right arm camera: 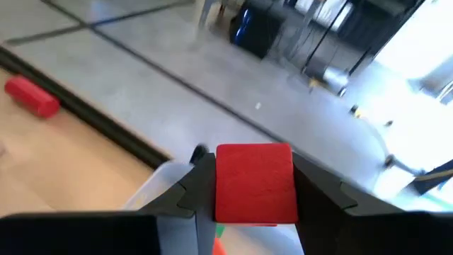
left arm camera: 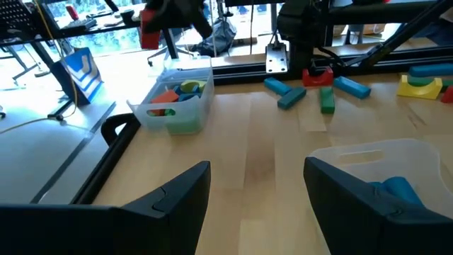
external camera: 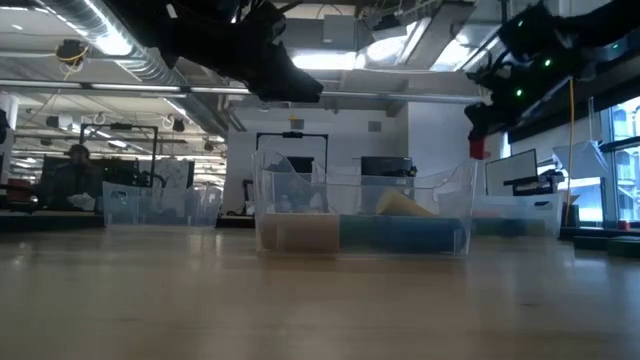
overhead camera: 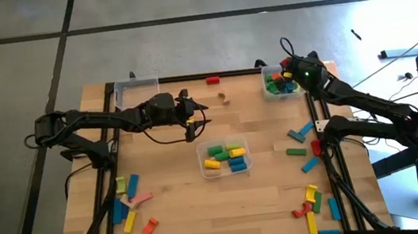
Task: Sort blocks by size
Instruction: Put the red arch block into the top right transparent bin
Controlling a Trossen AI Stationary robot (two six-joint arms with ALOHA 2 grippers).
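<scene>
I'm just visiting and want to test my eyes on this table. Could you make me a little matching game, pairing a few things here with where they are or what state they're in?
Things:
1. right gripper
2. left gripper
3. centre bin
4. red cylinder

States or places:
A. holds yellow, green and blue blocks
B. open, empty, above the table
C. lying alone near the table's far edge
D. shut on a red block, over the far right bin

Pairs: 1-D, 2-B, 3-A, 4-C
</scene>
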